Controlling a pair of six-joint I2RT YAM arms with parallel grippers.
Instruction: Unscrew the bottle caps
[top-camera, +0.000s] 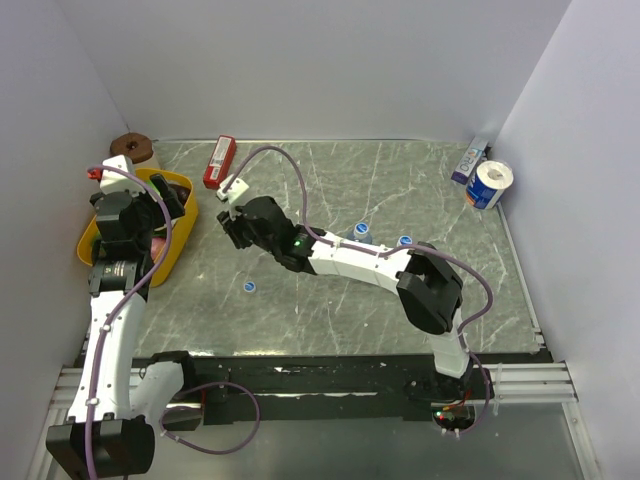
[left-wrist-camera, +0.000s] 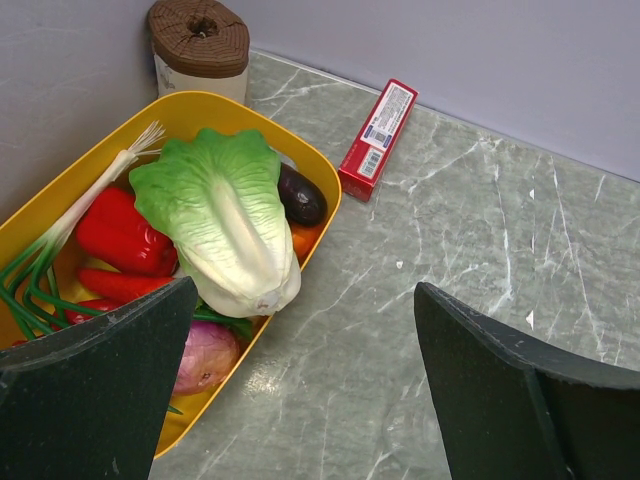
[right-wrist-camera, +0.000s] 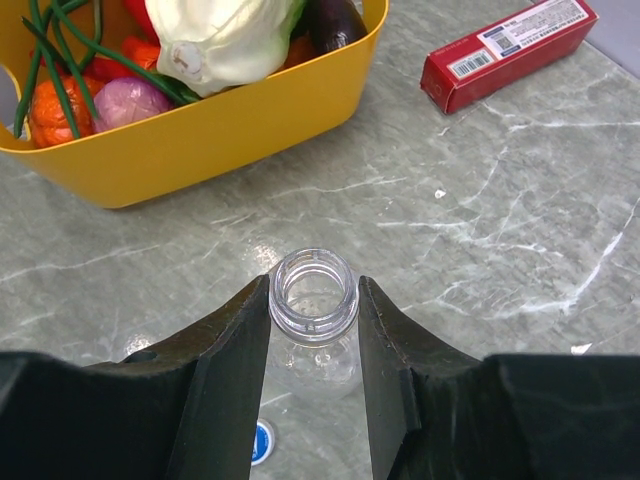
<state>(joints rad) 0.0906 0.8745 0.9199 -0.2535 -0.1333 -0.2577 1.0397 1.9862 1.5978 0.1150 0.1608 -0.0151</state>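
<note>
My right gripper (right-wrist-camera: 313, 297) is shut on the threaded neck of a clear bottle (right-wrist-camera: 313, 288) whose mouth is open, with no cap on it. The bottle's body hangs down between the fingers; I cannot tell if it touches the table. A loose blue cap (right-wrist-camera: 262, 442) lies flat on the table just below it, also seen as a blue cap (top-camera: 249, 287) from above. Two more bottles stand upright with blue caps (top-camera: 362, 229) (top-camera: 404, 241) on, beside the right arm. My left gripper (left-wrist-camera: 305, 290) hangs open and holds nothing, over the edge of the basket.
A yellow basket (left-wrist-camera: 318, 182) of toy vegetables sits at the left wall. A red box (top-camera: 219, 161) lies at the back, a brown-topped jar (top-camera: 132, 148) in the back left corner, a toilet roll (top-camera: 490, 184) and a small carton at the back right.
</note>
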